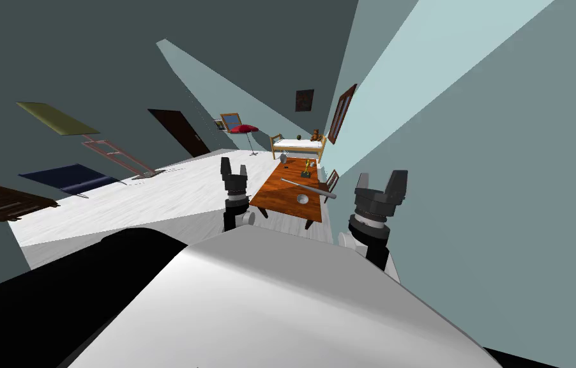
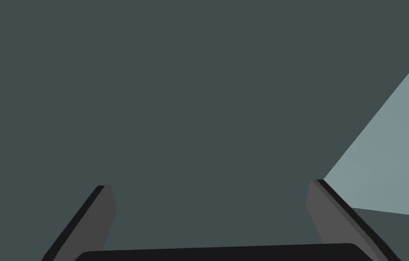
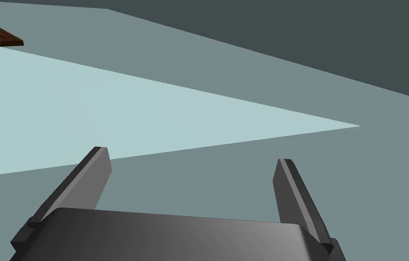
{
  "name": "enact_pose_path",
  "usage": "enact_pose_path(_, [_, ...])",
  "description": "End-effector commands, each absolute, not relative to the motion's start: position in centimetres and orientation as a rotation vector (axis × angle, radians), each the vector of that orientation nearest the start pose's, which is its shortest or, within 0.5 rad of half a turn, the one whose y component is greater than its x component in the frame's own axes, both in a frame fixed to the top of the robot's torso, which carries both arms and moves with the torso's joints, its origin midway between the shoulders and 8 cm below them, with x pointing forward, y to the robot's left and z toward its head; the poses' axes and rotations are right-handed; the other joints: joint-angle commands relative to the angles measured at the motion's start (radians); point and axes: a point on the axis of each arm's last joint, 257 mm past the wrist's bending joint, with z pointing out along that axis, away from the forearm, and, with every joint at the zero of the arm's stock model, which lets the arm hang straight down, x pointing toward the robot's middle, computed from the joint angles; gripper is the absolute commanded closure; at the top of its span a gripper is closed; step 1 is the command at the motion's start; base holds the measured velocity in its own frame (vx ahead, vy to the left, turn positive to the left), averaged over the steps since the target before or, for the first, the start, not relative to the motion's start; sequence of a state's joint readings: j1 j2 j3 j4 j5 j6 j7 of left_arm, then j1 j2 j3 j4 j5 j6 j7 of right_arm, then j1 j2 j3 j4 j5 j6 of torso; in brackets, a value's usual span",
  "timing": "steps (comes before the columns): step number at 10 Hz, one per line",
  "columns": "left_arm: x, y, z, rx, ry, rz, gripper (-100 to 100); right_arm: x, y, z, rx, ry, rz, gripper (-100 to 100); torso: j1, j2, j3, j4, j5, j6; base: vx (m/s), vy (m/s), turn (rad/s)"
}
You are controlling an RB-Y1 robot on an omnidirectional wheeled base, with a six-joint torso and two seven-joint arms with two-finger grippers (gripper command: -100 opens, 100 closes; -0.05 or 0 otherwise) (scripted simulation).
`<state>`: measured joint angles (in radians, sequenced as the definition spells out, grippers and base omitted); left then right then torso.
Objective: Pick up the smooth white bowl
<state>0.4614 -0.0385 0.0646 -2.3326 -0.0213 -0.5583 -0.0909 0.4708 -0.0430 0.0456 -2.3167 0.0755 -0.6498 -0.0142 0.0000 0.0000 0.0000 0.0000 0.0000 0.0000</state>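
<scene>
The left fingers point(image 2: 94, 222) are standing wide apart and gripping nothing, and they are pointing at a dark grey-green wall. The right fingers point(image 3: 88, 181) are spread about as wide, also empty, and are facing pale wall planes. In the head view both hands are riding raised ahead of the chest, aimed upward, not down at any object.

The main risk, as I am judging it, is coming from the smooth white bowl point(image 1: 303, 199) itself. It is small, rounded and slick-looking, so thin blade fingers closing on its rim could be slipping off or skating it across the worktop point(image 1: 280, 191). A long grey rod point(image 1: 309, 188) is lying slantwise just beside the bowl on its far side. A reach that overshoots could be sweeping that rod along or pushing it off the edge. A chair point(image 1: 330, 182) is standing against the worktop's right side with the wall close by, which is crowding any approach by the right arm.

The bowl is sitting upright near the near end of the orange-brown worktop, toward its right edge. It is lying ahead of both hands and between them, somewhat nearer the left fingers, and well apart from each. Closing that gap is looking like the step in hand.
</scene>
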Motion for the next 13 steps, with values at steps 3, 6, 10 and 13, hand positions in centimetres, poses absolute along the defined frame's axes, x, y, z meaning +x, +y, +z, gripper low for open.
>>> enact_pose_path(3, [31.9,29.1,7.0,-0.517,0.509,-1.179,0,32.4,-21.4,5.8,0.417,0.628,1.445,-100,0.003,0.010,0.006,0.002,0.001,-0.001,-0.155,0.043,0.293])
enact_pose_path(6, [31.9,29.1,7.0,-0.517,0.510,-1.178,0,33.4,-20.1,4.2,0.446,0.686,1.468,-100,0.003,0.000,0.000,0.000,0.001,0.000,0.015,0.038,0.107])
enact_pose_path(10, [31.9,29.1,7.0,-0.517,0.510,-1.178,0,33.4,-20.1,4.2,0.446,0.686,1.468,-100,0.000,0.000,0.000,0.000,0.000,0.000,0.001,0.001,0.004])
enact_pose_path(13, [31.9,29.1,7.0,-0.517,0.510,-1.178,0,33.4,-20.1,4.2,0.446,0.686,1.468,-100,0.000,0.000,0.000,0.000,0.000,0.000,0.005,0.006,0.018])
